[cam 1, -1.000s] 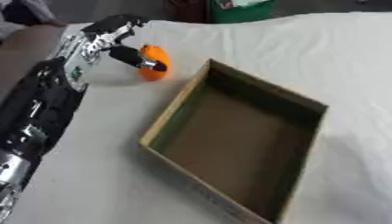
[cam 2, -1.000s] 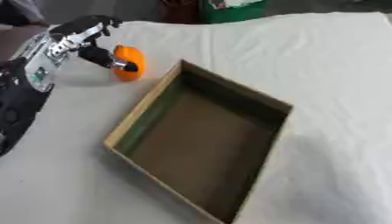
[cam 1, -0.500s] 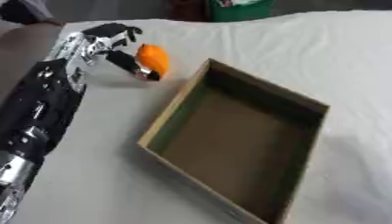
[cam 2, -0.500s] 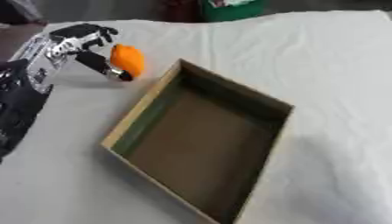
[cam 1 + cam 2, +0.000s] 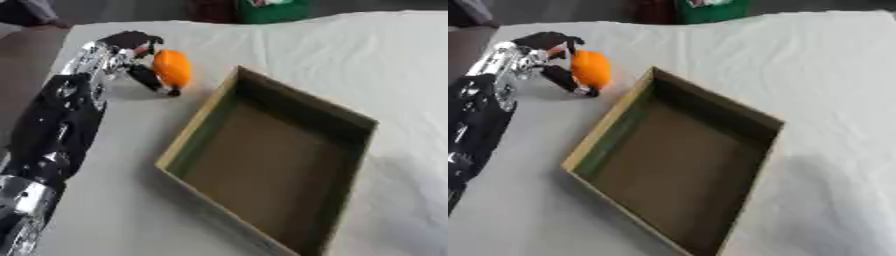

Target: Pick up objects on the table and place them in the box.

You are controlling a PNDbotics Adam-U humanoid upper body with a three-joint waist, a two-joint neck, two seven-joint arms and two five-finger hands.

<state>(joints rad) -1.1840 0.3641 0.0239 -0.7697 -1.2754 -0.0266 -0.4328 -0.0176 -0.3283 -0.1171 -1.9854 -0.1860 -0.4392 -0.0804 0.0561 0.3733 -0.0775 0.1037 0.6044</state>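
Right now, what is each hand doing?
Left hand: fingers curled round the orange object, beside the cardboard box.
Right hand: not in view.

A white cloth (image 5: 367,60) is covering the desk (image 5: 114,200) across the whole working area, lying mostly flat, with faint creases showing toward the right side. At the far edge, a green container (image 5: 271,9) with a lighter patch on its top is standing just beyond the cloth; only its lower part is showing, so its full shape cannot be told. Just beside it on the left, a dark reddish object (image 5: 213,9) is sitting, too blurred to identify. In the upper left, a dark floor area (image 5: 26,55) is showing beyond the desk edge.
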